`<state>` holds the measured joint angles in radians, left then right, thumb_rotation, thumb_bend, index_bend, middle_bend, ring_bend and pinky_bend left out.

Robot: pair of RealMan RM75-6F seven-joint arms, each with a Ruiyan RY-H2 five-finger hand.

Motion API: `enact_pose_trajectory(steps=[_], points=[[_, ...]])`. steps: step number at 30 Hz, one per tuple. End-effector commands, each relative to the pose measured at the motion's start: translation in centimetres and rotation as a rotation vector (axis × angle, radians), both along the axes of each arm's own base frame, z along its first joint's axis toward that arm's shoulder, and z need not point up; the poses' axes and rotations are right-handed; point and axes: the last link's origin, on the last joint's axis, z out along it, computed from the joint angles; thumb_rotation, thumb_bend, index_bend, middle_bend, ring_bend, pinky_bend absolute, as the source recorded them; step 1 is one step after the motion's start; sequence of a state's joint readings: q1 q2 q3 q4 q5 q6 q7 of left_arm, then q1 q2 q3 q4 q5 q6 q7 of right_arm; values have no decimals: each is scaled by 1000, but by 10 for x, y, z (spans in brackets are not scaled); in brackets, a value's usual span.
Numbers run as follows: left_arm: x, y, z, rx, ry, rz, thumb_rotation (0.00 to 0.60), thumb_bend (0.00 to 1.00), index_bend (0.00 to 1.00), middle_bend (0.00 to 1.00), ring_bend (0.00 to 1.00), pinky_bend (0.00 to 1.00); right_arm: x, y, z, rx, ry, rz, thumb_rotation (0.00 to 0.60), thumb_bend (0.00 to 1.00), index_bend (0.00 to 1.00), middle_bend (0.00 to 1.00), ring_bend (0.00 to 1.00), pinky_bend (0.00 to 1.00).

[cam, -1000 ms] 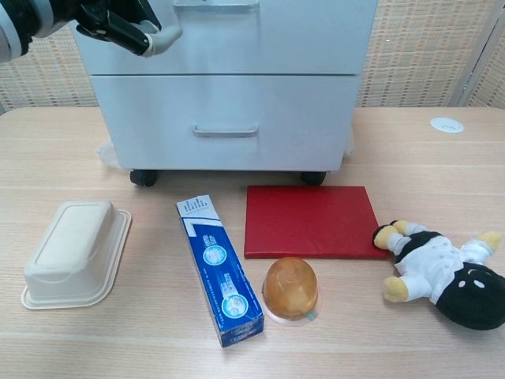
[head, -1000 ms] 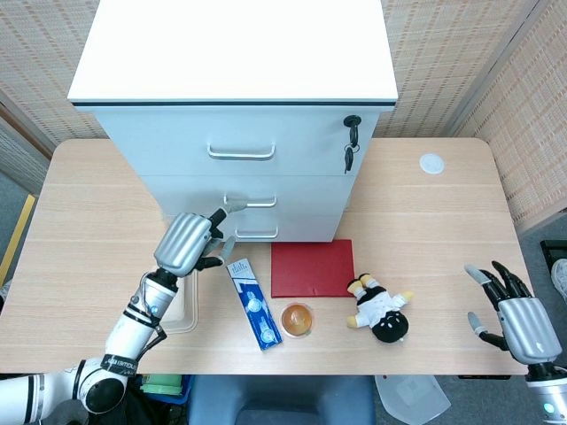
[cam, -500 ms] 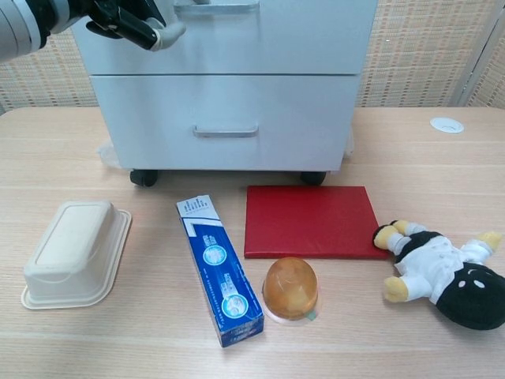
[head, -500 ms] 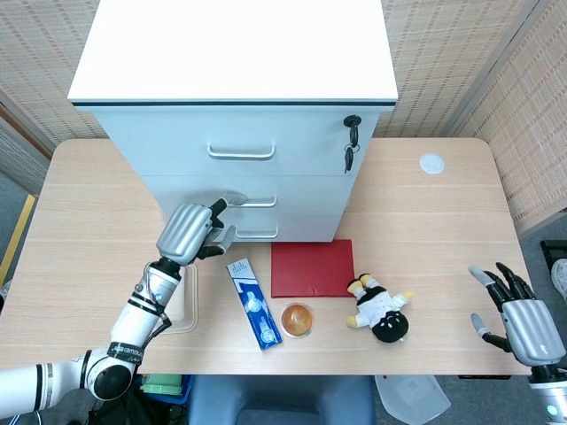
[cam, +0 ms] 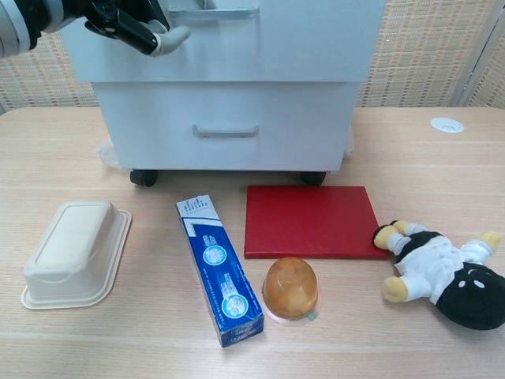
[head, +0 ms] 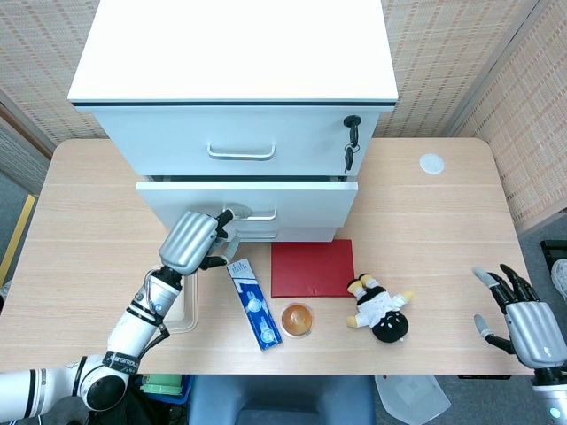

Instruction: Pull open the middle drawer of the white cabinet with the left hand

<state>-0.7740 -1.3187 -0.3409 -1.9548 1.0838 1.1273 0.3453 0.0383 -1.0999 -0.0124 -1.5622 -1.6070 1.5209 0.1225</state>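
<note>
The left hand (head: pixel 190 241) had its fingers hooked on the handle (head: pixel 251 213) of the middle drawer (head: pixel 292 195), which stood partly out from the white cabinet (head: pixel 239 53) at the tabletop's (head: pixel 425 221) far edge. The right hand (head: pixel 524 320) hung off the near right corner, fingers spread and holding nothing.

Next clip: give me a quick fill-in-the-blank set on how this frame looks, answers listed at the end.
1. The left hand is at the handle of the ____ drawer, which juts out from the white cabinet.
2. The keys hang from the lock on the ____ drawer.
3. The toothpaste box lies between the beige container and the ____ book.

Missing words: middle; top; red
</note>
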Motion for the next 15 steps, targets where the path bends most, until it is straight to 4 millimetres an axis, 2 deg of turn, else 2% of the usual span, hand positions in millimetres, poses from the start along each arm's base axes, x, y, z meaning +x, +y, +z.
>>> enact_pose_trajectory(steps=[1, 15], points=[[-1, -4, 1, 0, 11, -2, 600, 497, 271, 968, 1000, 1000, 0, 0, 0, 0, 1, 0, 600, 330, 138, 194, 103, 138], [-4, -28, 5, -2, 28, -25, 600, 497, 274, 968, 1000, 1000, 0, 0, 0, 0, -2, 1, 600, 329, 138, 194, 103, 138]])
